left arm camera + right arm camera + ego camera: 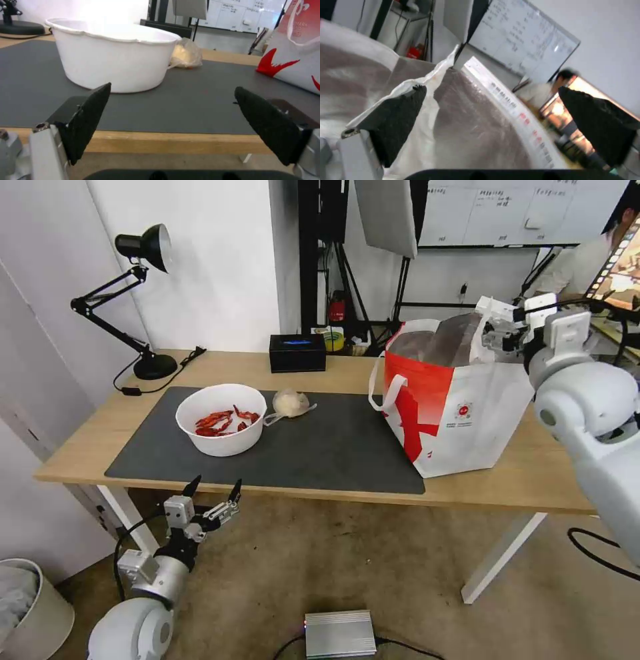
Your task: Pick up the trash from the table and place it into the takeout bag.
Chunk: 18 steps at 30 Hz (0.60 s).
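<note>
Head view: right gripper (501, 328), fingers wide, over white-and-red foil-lined takeout bag (460, 413), may snag its white strap handle (420, 105); left gripper (215, 492), fingers wide, held just in front of the near edge of the light-wood table (320, 363).

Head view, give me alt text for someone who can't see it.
The right gripper hangs open over the mouth of the takeout bag on the table. The left gripper waits open in front of the table's near edge, before the white bowl of red shells and small clear bag.

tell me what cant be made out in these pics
- Inside of the takeout bag: head view, hidden by its own walls; right wrist view is blurred.
- What the small clear bag holds: too small.
- Bowl contents: left wrist view, hidden by its wall.
- Right gripper: head view, fingers lost against the bag rim.
</note>
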Tool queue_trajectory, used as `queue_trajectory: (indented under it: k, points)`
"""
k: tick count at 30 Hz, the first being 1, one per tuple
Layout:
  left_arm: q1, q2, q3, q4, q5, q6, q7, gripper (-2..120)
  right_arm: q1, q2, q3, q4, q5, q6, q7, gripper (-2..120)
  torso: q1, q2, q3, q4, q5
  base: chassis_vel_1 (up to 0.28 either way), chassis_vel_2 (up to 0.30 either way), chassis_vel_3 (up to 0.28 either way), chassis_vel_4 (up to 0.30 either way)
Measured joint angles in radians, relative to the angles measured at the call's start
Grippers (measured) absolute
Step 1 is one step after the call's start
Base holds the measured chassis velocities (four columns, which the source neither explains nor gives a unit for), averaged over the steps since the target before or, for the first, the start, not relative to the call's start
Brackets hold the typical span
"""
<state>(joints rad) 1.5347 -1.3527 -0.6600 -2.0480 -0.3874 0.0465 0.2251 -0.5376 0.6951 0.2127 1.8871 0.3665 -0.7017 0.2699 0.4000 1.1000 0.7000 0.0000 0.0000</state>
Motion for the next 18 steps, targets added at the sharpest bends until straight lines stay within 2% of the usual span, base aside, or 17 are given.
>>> queue_trajectory:
  k: [3,10,14,16,18]
  points:
    - [0.0,-0.001,0.0,0.0,0.0,-0.001,0.0,100,-0.019,-0.009,0.005,-0.009,-0.166,0.043,-0.097,100,0.0,0.0,0.0,-0.0001,0.0,0.0,0.0,0.0,0.0]
    - [0.0,-0.003,0.001,0.0,0.001,-0.001,0.0,100,-0.043,-0.011,0.015,-0.008,-0.236,0.077,-0.129,100,0.0,0.0,0.0,0.0,0.0,0.0,0.0,0.0,0.0]
    - [-0.001,-0.003,0.001,-0.001,0.001,-0.002,0.0,100,-0.061,-0.007,0.023,-0.001,-0.192,0.088,-0.107,100,0.0,0.0,0.0,-0.0001,0.0,0.0,0.0,0.0,0.0]
    - [-0.001,-0.004,0.001,-0.001,0.001,-0.002,0.0,100,-0.079,0.005,0.03,0.012,-0.046,0.094,-0.029,100,0.0,0.0,0.0,-0.0001,0.0,0.0,0.0,0.0,0.0]
    - [-0.001,-0.004,0.001,-0.001,0.001,-0.002,0.0,100,-0.082,0.008,0.032,0.013,-0.012,0.096,-0.01,100,0.0,0.0,0.0,0.0,0.0,0.0,0.0,0.0,0.0]
